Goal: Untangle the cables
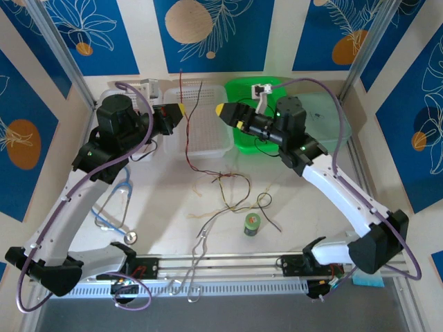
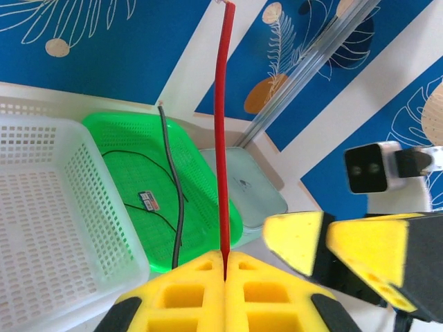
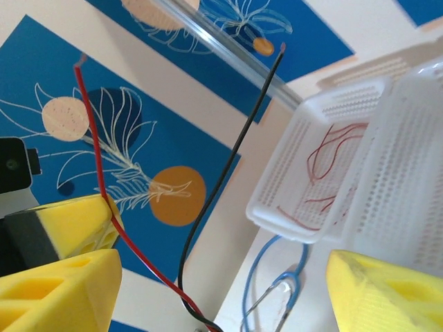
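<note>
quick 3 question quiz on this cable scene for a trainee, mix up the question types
1. True or false: the left gripper is shut on the red wire.
2. Pick one: the right gripper has its jaws A) wide open, B) shut on nothing, C) shut on a wire.
3. Fill in: the light-blue stethoscope lies on the ___ arm's side.

Key: 1 true; 2 A; 3 left.
</note>
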`<move>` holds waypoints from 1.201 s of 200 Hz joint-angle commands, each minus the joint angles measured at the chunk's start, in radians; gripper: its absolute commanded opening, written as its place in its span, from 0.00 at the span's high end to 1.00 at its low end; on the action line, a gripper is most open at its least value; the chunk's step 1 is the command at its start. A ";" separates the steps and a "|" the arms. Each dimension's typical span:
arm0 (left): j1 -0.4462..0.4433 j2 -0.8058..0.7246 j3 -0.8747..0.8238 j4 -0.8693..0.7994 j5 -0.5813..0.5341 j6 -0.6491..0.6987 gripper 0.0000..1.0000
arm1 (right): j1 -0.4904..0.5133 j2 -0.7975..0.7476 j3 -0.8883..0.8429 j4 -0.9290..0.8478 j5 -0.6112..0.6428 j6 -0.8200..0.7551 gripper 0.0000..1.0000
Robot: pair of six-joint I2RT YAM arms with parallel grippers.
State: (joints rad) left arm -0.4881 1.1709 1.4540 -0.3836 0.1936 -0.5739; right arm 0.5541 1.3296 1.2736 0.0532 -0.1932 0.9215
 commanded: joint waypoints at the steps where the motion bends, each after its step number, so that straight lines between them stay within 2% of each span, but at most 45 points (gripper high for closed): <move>1: 0.008 -0.001 0.024 0.006 0.032 -0.014 1.00 | 0.019 0.057 0.047 0.069 -0.039 0.103 0.23; 53: 0.008 -0.017 0.010 0.001 0.032 -0.020 1.00 | 0.058 0.216 0.147 0.145 -0.098 0.155 0.26; 84: 0.008 -0.023 0.006 0.000 0.036 -0.027 1.00 | 0.072 0.279 0.182 0.197 -0.132 0.193 0.32; 122: 0.008 -0.031 0.006 -0.008 0.029 -0.023 1.00 | 0.078 0.300 0.185 0.211 -0.141 0.202 0.60; 139: 0.008 -0.031 0.008 -0.009 0.031 -0.023 1.00 | 0.079 0.295 0.177 0.211 -0.128 0.194 0.64; 180: 0.008 -0.027 0.008 -0.004 0.036 -0.029 1.00 | 0.080 0.313 0.189 0.220 -0.152 0.194 0.64; 196: 0.008 -0.030 0.008 -0.008 0.035 -0.027 1.00 | 0.080 0.315 0.189 0.230 -0.157 0.198 0.75; 220: 0.008 -0.034 0.012 -0.015 0.027 -0.023 1.00 | 0.077 0.294 0.178 0.230 -0.140 0.191 1.00; 240: 0.010 -0.033 0.024 -0.027 0.020 -0.014 1.00 | 0.068 0.255 0.159 0.219 -0.112 0.160 1.00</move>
State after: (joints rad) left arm -0.4881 1.1595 1.4540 -0.3912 0.2092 -0.5961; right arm 0.6281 1.6337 1.4307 0.2657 -0.3241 1.1175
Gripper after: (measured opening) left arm 0.049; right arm 0.056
